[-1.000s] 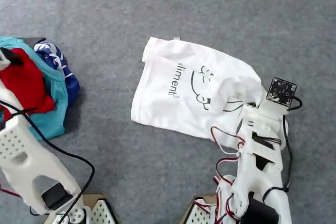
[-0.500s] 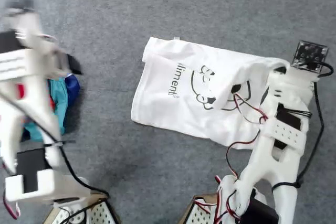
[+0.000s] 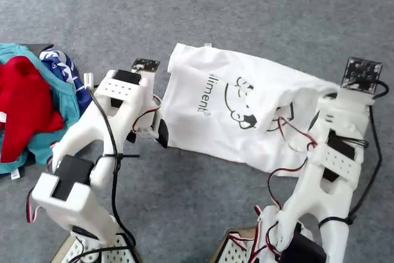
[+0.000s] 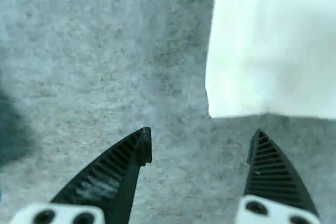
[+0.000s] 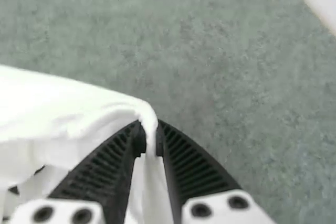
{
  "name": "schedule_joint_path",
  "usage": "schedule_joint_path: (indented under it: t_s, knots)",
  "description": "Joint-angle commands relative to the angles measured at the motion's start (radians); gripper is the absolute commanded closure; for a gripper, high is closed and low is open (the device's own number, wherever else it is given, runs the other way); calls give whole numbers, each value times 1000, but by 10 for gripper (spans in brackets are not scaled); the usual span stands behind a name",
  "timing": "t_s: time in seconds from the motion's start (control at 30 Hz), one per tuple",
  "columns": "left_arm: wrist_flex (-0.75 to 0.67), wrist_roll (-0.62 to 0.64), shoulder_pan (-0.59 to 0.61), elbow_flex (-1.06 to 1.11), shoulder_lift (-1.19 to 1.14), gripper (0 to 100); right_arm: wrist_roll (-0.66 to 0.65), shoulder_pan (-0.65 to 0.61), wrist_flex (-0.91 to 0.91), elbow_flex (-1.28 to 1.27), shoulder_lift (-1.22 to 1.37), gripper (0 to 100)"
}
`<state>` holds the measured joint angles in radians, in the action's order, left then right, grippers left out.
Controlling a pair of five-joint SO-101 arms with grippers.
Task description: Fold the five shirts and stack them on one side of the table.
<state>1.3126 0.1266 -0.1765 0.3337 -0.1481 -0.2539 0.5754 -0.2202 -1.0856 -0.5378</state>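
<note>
On the tabletop (image 3: pixel 277 23), white shirt (image 3: pixel 228 109) lies unfolded; right gripper (image 5: pixel 149 128) clamps its edge, left gripper (image 4: pixel 200 134) gapes beside its corner; coloured heap (image 3: pixel 28 100) unfolded.

high: overhead, looking down, far | wrists: close, facing table (image 3: pixel 277 23) | all share white shirt (image 3: pixel 215 109) edge

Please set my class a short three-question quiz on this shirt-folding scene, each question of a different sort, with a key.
1. True or false: the right gripper is shut on a fold of the white shirt.
2. The left gripper is: A) open, over the table by the white shirt's corner; B) shut on the white shirt; C) shut on a hanger.
3. What colour is the top shirt of the pile on the left arm's side?
Key: 1 true; 2 A; 3 red.
</note>
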Motion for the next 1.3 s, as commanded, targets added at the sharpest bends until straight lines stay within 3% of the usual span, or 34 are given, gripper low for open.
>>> schedule_joint_path:
  t_s: [0.0,0.37,0.73,0.93,1.07,1.27]
  knots:
    - [-15,94,-13,-47,-26,694,2,9,3,-42,-15,983]
    - [-17,338,-48,-170,-52,694,103,-2,5,-166,-16,983]
    - [-8,341,-61,-194,-210,779,101,-11,21,-213,-15,983]
    - [-3,341,-62,-260,-311,805,101,-44,161,-308,-15,983]
    - [-3,334,-50,-323,-336,982,101,-51,222,-321,-22,983]
    - [57,235,-38,-355,-295,973,95,-49,402,-321,-22,983]
